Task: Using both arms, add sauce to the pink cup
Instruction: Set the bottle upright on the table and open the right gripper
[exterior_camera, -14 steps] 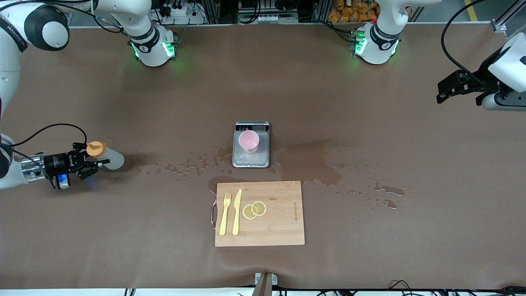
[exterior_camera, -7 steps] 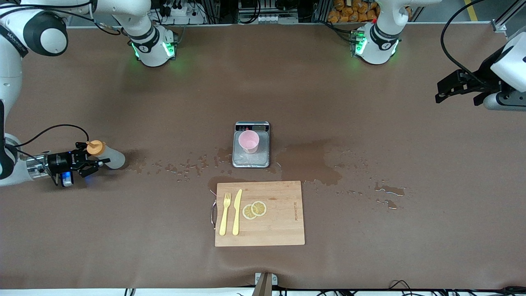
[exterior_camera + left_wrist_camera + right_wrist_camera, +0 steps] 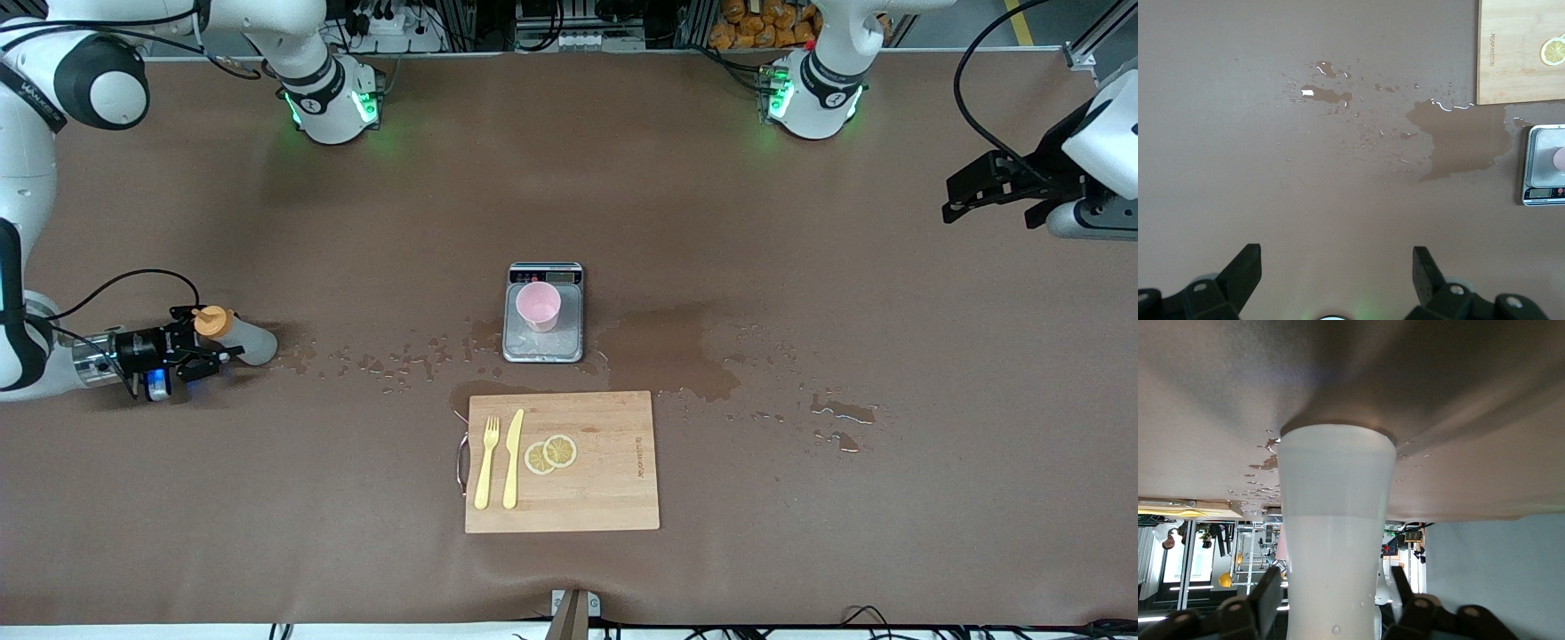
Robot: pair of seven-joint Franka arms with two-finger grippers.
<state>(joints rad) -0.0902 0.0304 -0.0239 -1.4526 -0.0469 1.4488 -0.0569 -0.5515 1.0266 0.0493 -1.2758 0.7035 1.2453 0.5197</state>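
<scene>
Judging by your views, pour looked done: right gripper (image 3: pixel 206 354) straddled the sauce bottle (image 3: pixel 238 339) standing on the table (image 3: pixel 800 498), fingers apart w/ gaps, released; left gripper (image 3: pixel 982 188) waited open; pink cup (image 3: pixel 538 306) sat on the scale (image 3: pixel 543 341).

A steel scale (image 3: pixel 543 313) is seen in the middle of the brown bench (image 3: pixel 800 498). Nearer the camera, a wooden board (image 3: pixel 562 461) is laid with a yellow fork (image 3: pixel 485 463), a yellow knife (image 3: pixel 512 459) and two lemon slices (image 3: pixel 550 453). Wet puddles (image 3: pixel 676 351) are spread around the scale.

Sauce (image 3: pixel 238 340) upright on table, pink cup (image 3: pixel 538 307) on scale (image 3: pixel 544 342)
</scene>
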